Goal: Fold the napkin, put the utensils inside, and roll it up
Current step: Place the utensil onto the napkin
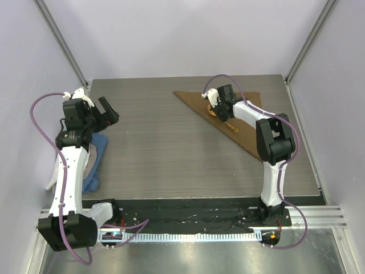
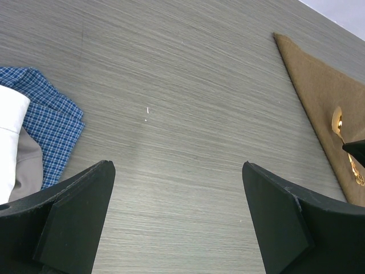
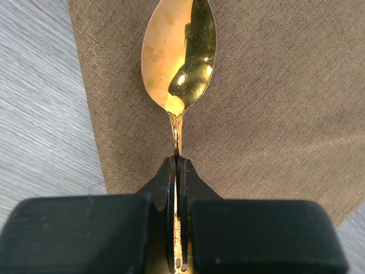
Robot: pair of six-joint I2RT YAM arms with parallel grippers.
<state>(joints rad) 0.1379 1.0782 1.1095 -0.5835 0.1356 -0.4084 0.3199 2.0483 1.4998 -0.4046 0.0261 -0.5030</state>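
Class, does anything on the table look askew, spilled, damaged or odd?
Nothing spilled or damaged. The only untidy spot is at the left, where the blue cloth and white cloth lie bunched together. The napkin lies flat in a triangle, the spoon over it, pinched by the right gripper.

Shiny gold spoon (image 3: 179, 57) atop tan-brown napkin (image 3: 274, 114), a flat triangle.
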